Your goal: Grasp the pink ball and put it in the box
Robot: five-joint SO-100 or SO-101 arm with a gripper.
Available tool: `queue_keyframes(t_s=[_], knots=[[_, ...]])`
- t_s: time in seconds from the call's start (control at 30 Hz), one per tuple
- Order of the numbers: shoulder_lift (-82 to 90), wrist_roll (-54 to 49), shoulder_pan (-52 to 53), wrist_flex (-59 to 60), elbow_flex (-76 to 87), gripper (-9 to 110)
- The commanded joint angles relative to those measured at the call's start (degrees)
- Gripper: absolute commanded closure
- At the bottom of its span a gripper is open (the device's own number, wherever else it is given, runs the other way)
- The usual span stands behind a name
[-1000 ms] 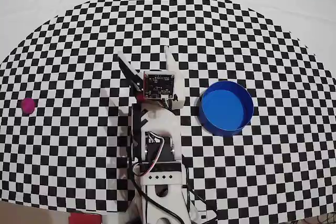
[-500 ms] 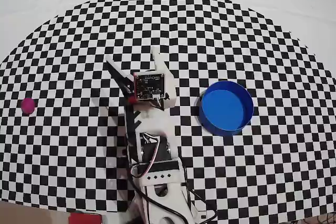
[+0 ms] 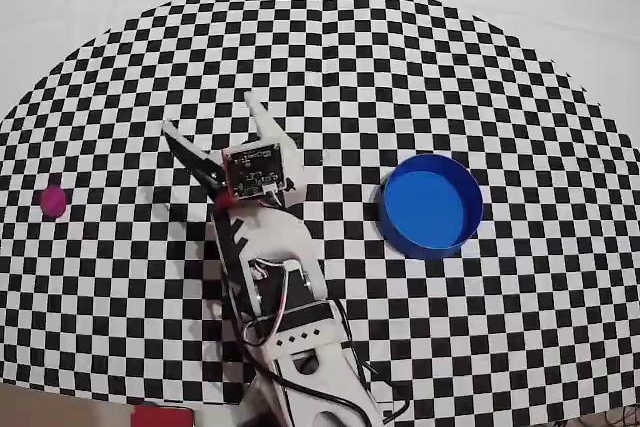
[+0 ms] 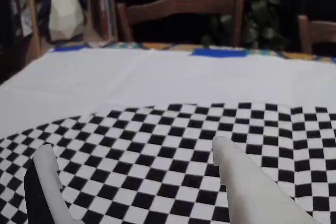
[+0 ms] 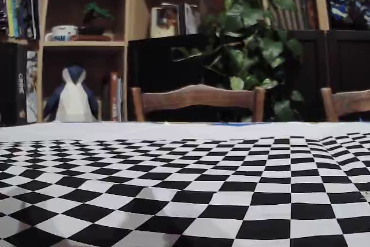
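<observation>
In the overhead view the pink ball [image 3: 52, 201] lies on the checkered cloth at the far left. The box [image 3: 431, 204], a round blue tub, stands to the right of the arm and holds nothing. My gripper [image 3: 212, 118] sits between them, nearer the middle, pointing up and left with its jaws wide apart. In the wrist view the gripper [image 4: 128, 150] shows two fingers, one white fingertip [image 4: 231, 158] at the right and one at the left, with only cloth between them. Neither ball nor box appears in the wrist or fixed views.
The arm's base [image 3: 300, 367] occupies the bottom centre of the overhead view. A red object [image 3: 160, 415] sits at the bottom edge. Wooden chairs [image 5: 196, 99], a plant [image 5: 248, 33] and shelves stand beyond the table's far edge.
The gripper has swung to the left, toward the ball's side, and stays open. Ball and box have not moved.
</observation>
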Motion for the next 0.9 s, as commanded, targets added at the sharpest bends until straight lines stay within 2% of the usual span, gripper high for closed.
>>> queue_keyframes(t_s=[0.0,0.87], knots=[[-0.09,-0.35,-2.37,-0.35,0.35,66],[0.0,-0.35,-21.71,-1.41,0.35,66]])
